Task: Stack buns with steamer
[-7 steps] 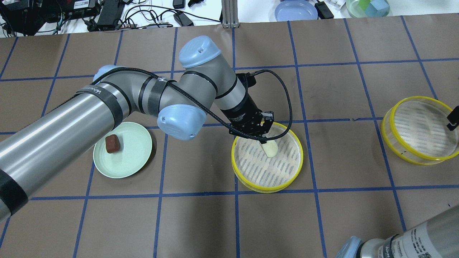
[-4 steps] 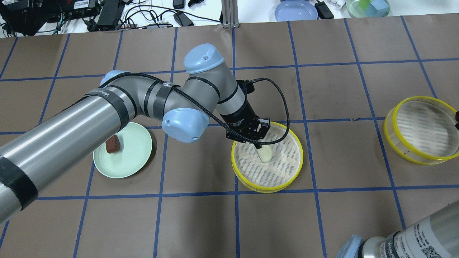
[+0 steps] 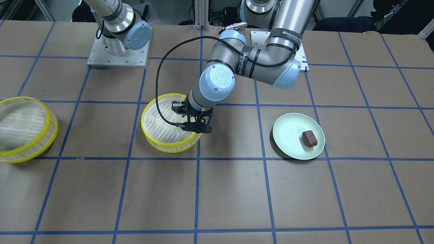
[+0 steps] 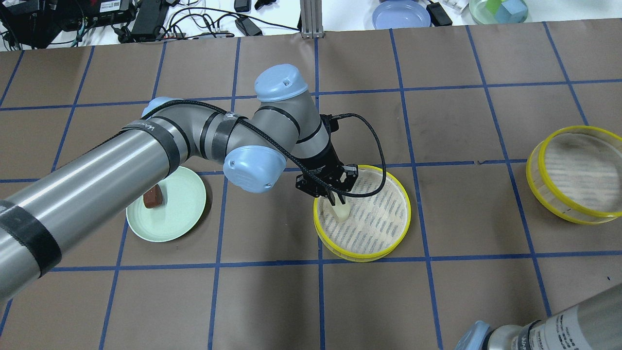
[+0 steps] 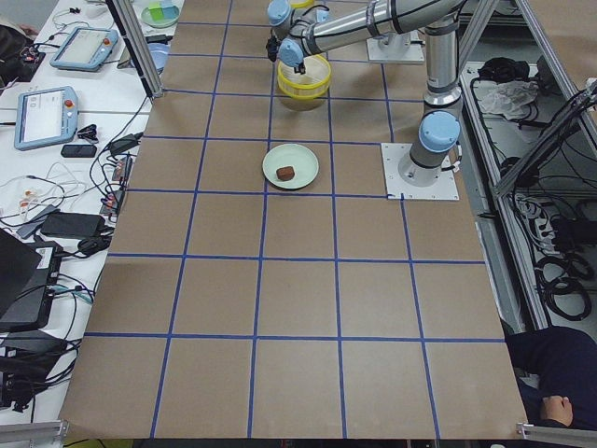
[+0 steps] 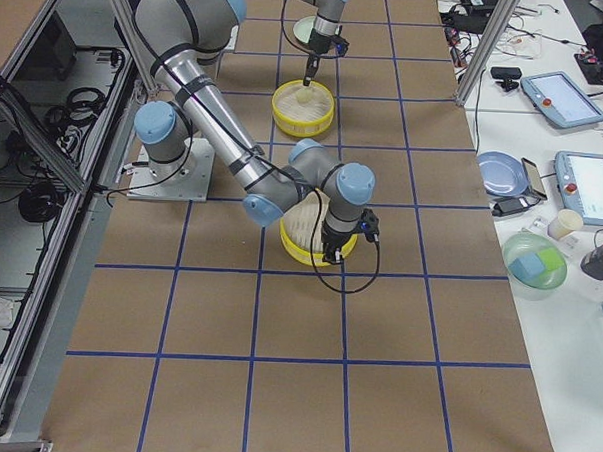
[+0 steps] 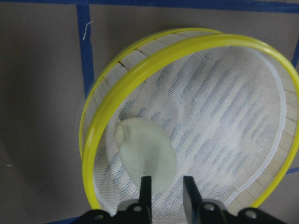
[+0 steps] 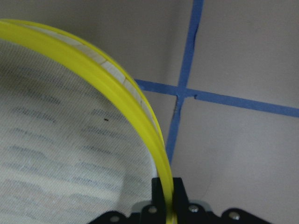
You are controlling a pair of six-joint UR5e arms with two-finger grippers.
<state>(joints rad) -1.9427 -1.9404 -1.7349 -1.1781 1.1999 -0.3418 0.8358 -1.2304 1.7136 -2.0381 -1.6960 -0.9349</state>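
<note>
Steamer rim point(image 8: 140, 112) sits clamped in right gripper point(image 8: 167, 186); whether narrow left gripper point(image 7: 166, 179) holds bun point(image 7: 142, 149) unclear

Yellow, white and brown on a blue-gridded table

The middle steamer tray point(image 4: 381, 221) had a bright yellow rim, pale walls and a white floor streaked with grey slats. Over that floor the cream-white bun point(image 7: 147, 156) showed pale below the black left gripper point(image 4: 336, 199). The second steamer tray point(image 4: 576, 175), to one side of it, bore the same colours. To its other side was a reddish-brown bun point(image 3: 309, 138) on a pale green plate point(image 3: 288, 135). The table point(image 4: 272, 301) was dull brown, squared with blue tape. The left arm point(image 4: 97, 180) was silver with pale blue caps and black bands.
</note>
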